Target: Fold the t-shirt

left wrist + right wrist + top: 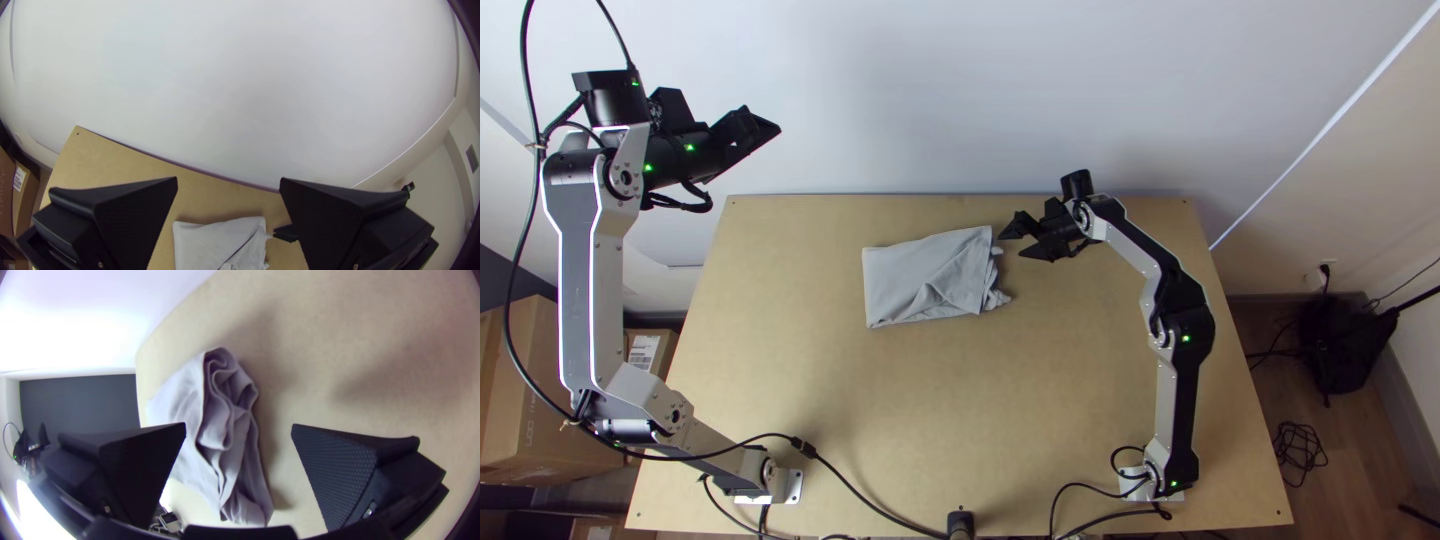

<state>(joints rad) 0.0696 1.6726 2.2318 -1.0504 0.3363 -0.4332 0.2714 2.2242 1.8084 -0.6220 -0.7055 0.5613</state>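
We have the t-shirt (910, 280) on the bench (880, 400), folded into a rough rectangle, its layers bunched along the side facing the right gripper (1011, 246). Those jaws stand wide apart just beside the t-shirt, gripping nothing. The left gripper (228, 178) hangs well apart from the t-shirt, its jaws also wide and empty. We judge this as late folding, perhaps 1 tidying move left: straighten that ruffled side without dragging the layers. A cable (803, 447) lies clear of the t-shirt.

grey t-shirt (920, 275) folded into a packet, right edge bunched, on table (910, 400).
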